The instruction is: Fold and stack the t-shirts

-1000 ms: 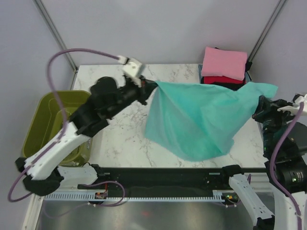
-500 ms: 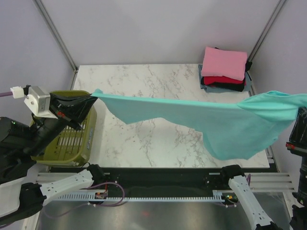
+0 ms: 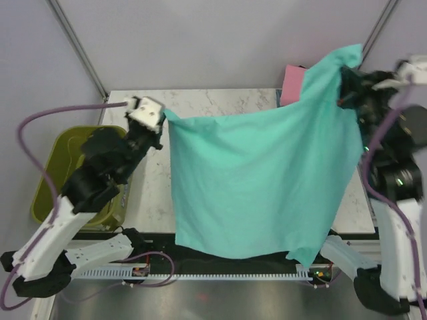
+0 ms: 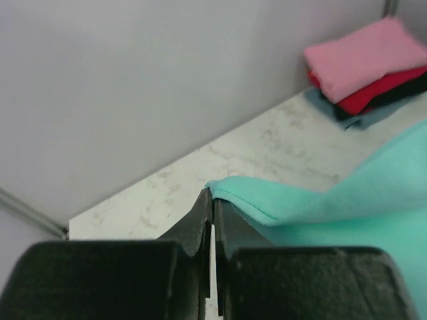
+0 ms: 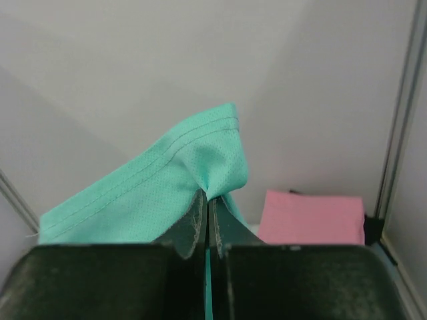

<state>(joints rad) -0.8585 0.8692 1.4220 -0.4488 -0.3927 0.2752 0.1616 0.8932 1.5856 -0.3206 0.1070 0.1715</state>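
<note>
The teal t-shirt [image 3: 260,180] hangs spread in the air between both grippers, above the marble table [image 3: 220,103], its lower edge over the near table edge. My left gripper [image 3: 162,119] is shut on its upper left corner; the left wrist view shows the jaws [image 4: 213,200] pinching the teal hem [image 4: 267,200]. My right gripper [image 3: 343,70] is shut on the upper right corner, held higher; the right wrist view shows the jaws [image 5: 208,199] pinching teal cloth [image 5: 167,180]. The folded stack, pink shirt [image 4: 363,57] on top of red [image 4: 380,90], black and grey-blue ones, lies at the back right, mostly hidden by the teal shirt from above.
The olive-green basket [image 3: 67,167] stands off the table's left edge, under my left arm. Metal frame posts rise at the back corners. The pink stack also shows in the right wrist view [image 5: 310,217].
My right gripper has swung up and toward the back with the shirt. It went from a sagging band stretched wide to a flat sheet hanging between them, now covering most of the table.
</note>
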